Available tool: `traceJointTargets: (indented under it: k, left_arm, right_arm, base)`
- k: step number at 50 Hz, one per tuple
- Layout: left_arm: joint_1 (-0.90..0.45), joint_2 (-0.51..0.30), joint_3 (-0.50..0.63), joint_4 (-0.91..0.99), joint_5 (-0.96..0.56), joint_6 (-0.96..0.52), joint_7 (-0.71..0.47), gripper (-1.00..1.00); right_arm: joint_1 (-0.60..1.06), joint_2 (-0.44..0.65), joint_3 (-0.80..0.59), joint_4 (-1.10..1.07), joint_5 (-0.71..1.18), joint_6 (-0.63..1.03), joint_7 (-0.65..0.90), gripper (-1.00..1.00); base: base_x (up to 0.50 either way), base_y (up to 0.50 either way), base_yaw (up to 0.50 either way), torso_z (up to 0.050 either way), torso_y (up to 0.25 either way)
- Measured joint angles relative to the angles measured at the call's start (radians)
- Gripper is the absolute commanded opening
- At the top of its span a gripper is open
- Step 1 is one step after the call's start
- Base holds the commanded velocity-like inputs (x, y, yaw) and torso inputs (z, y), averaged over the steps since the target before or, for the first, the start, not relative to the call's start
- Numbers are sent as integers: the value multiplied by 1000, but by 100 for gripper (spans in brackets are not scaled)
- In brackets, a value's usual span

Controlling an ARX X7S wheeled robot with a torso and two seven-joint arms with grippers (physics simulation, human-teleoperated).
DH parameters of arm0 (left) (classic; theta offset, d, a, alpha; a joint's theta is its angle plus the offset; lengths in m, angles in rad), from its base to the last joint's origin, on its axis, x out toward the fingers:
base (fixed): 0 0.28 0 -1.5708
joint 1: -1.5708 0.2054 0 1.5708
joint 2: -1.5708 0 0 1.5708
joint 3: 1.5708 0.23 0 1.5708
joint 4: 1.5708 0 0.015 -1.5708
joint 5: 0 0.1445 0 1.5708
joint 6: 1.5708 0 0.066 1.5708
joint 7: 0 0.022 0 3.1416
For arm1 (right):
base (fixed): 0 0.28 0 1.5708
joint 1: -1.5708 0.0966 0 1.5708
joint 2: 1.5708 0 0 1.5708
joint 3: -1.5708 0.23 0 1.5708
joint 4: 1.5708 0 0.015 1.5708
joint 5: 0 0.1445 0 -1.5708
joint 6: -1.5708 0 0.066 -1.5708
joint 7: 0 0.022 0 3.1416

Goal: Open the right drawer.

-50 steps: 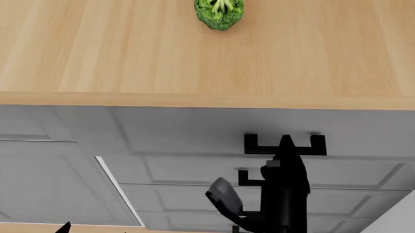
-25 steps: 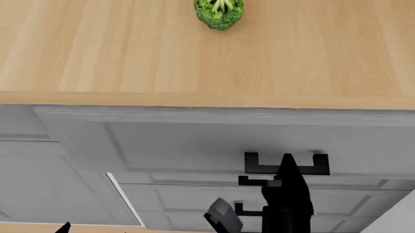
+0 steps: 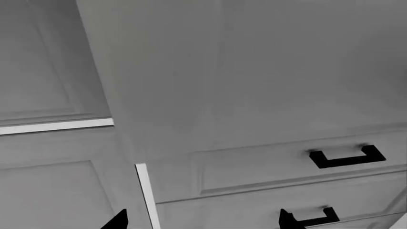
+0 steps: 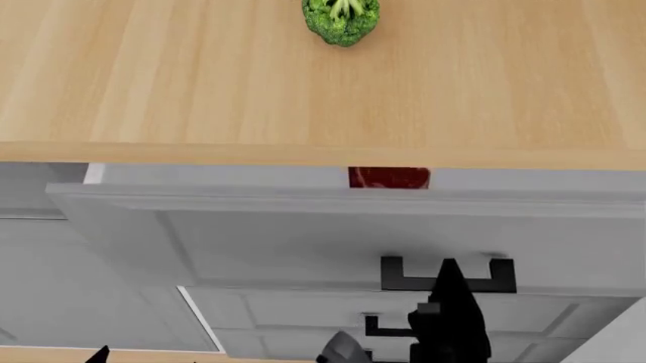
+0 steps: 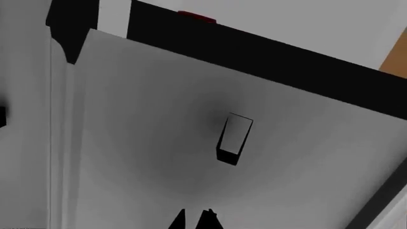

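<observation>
Right drawer [image 4: 302,234] ajar | right pincer [image 4: 449,266] at handle [image 4: 448,274], seemingly clenched on it

No text, label, brand, number or sign can be read anywhere in these views, neither on the drawer fronts nor on the wooden countertop.

The countertop [image 4: 323,155] hides all but a sliver of a red item [image 4: 389,178] inside the right drawer [image 4: 302,227], whose right end the head view cuts off.
</observation>
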Motion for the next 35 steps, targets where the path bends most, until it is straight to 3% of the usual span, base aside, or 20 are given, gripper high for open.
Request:
traceJointTargets:
  k: [35]
  left_arm:
    - [-1, -6, 7, 3, -6, 1, -7, 100]
  right_arm:
    - [-27, 19, -19, -32, -44, 27, -24, -100]
  base:
    - [-1, 1, 1, 1, 1]
